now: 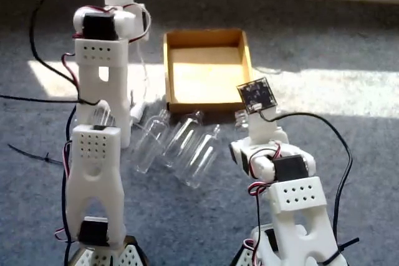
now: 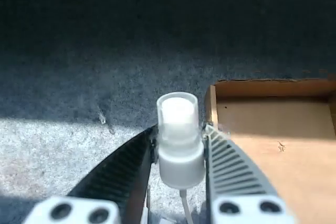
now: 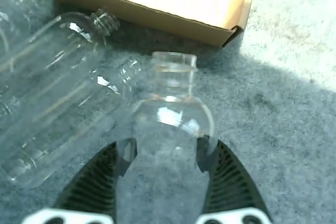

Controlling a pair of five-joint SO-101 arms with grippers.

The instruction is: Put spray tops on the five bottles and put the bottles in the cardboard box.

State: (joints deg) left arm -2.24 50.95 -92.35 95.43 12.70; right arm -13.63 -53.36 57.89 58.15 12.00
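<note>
My left gripper (image 2: 180, 136) is shut on a white spray top (image 2: 180, 140), its thin tube hanging down, just beside the cardboard box (image 2: 273, 129). In the high view that spray top (image 1: 138, 112) is largely hidden by the left arm, near the box's (image 1: 206, 101) back left corner. My right gripper (image 3: 165, 156) is shut on a clear bottle (image 3: 169, 116) with an open neck pointing toward the box (image 3: 152, 17). Its neck (image 1: 240, 118) peeks out below the right arm's camera board. Three more capless bottles (image 1: 184, 138) lie side by side on the carpet between the arms.
The box (image 1: 173, 42) is shallow and open-topped, and stands on grey carpet with a sunlit strip across it. Two lying bottles (image 3: 58, 93) sit close beside the held one. Cables (image 1: 330, 135) trail from both arms.
</note>
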